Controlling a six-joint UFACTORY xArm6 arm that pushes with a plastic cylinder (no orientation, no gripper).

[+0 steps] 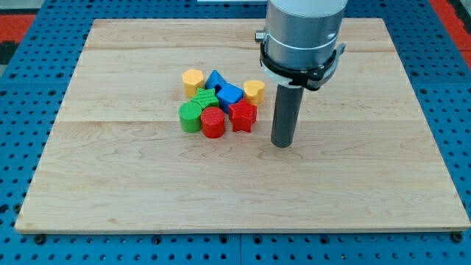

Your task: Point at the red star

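The red star lies at the right edge of a tight cluster of blocks a little left of the board's middle. My tip rests on the board just to the view's right of the star and slightly lower, a small gap apart from it. A red cylinder stands just left of the star, a narrow gap apart from it. A blue cube sits just above the star.
The cluster also holds a green cylinder, a green star, a blue triangle, a yellow hexagon and a yellow heart. The arm's grey body hangs over the board's upper right. The wooden board sits on a blue pegboard.
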